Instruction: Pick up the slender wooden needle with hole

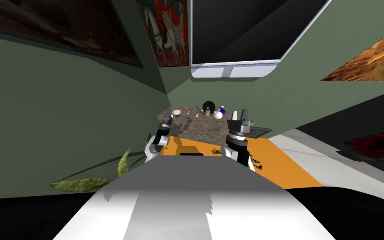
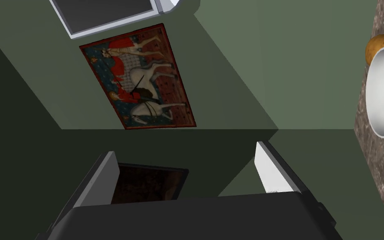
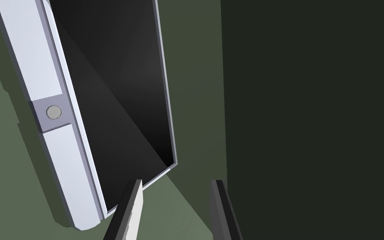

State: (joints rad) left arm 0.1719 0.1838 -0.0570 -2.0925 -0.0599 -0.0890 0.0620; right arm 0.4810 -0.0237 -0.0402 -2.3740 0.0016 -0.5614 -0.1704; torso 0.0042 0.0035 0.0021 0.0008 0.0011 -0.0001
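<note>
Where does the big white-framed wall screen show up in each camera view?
Head view: the white-framed screen is at the top middle, right of the horse painting.
Left wrist view: its corner lies beyond the left claw, past the horse painting.
Right wrist view: it hangs well beyond the right claw.
Shared landmark: the green wall it hangs on.
</note>
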